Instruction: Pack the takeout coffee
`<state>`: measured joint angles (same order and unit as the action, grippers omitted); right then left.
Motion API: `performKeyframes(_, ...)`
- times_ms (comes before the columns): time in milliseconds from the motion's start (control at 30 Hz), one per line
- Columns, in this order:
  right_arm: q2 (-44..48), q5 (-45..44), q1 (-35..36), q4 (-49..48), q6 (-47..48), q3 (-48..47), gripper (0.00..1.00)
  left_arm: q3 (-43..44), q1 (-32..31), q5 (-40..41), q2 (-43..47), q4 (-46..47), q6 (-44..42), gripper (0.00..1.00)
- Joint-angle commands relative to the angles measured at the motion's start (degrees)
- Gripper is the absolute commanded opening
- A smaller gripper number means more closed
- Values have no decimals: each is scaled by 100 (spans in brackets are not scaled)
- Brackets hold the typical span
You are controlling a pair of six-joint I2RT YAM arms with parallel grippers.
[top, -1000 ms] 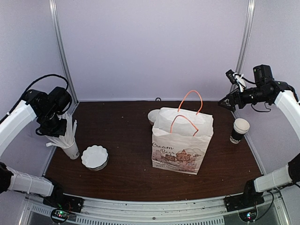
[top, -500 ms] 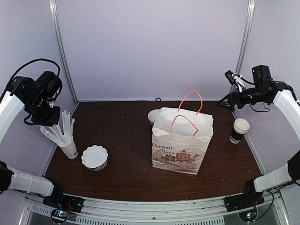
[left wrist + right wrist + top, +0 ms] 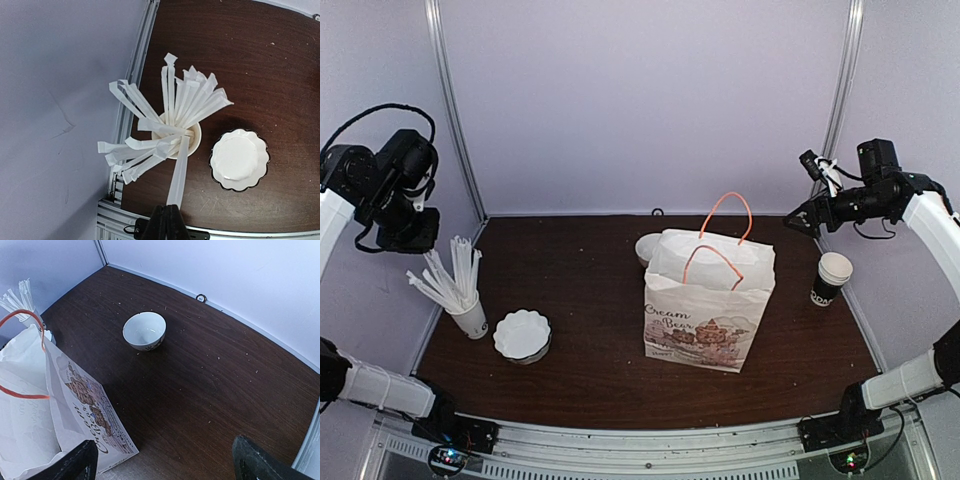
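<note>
Evidently the left gripper (image 3: 166, 214) is closed, its fingers pressed together on the near end of one wrapped straw (image 3: 179, 170). The straw's long axis runs straight away from the fingertips toward the straw cup (image 3: 196, 142). Its far end is seen over the cup's mouth among the other straws, and whether it is clear of the rim cannot be told.

Outward from there, a scalloped white dish (image 3: 239, 160) is seen just beside the straw cup. The paper bag (image 3: 708, 300) stands upright well apart to the right, near the middle of the table (image 3: 580, 260), with its orange handles up.

The right gripper (image 3: 800, 222) is held high over the far right edge, its fingers spread wide with nothing between them. A white-topped black cup (image 3: 833, 278) stands below it, beside the bag's right wall but apart from it. A small bowl (image 3: 144, 331) sits behind the bag.

The takeout coffee, the white-topped black cup, is to be seen in the top view. It is not inside the bag.

The coming move is judged to turn on one relation. The bag's mouth lies across the table to the right of the left fingers, so the straw would have to be lifted along its own axis and then carried rightward. The left arm is nearer the straws. The right arm is nearer the bag and the white-topped cup.
</note>
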<state>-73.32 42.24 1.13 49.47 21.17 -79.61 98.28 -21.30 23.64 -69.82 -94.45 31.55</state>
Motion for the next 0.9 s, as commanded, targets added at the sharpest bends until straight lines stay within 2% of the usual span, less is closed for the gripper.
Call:
performKeyframes(0, 2, 105, -36, -76, 13, 20, 96, 308, 56, -138, -37, -761, -28, 0)
performKeyframes(233, 2, 161, -34, -68, 10, 25, 96, 319, 56, -316, 19, -838, -56, 0)
performKeyframes(467, 26, 164, -38, -52, 13, 34, 97, 527, 56, -1047, 32, -838, -122, 0)
performKeyframes(633, 37, 163, -34, -37, 10, 31, 97, 662, 56, -1221, 98, -792, -125, 0)
performKeyframes(733, 41, 145, -33, -38, 10, 21, 97, 665, 56, -1741, 208, -377, -247, 0)
performKeyframes(867, 24, 137, -35, -13, 10, -25, 97, 440, 43, -3300, 270, 700, -418, 0)
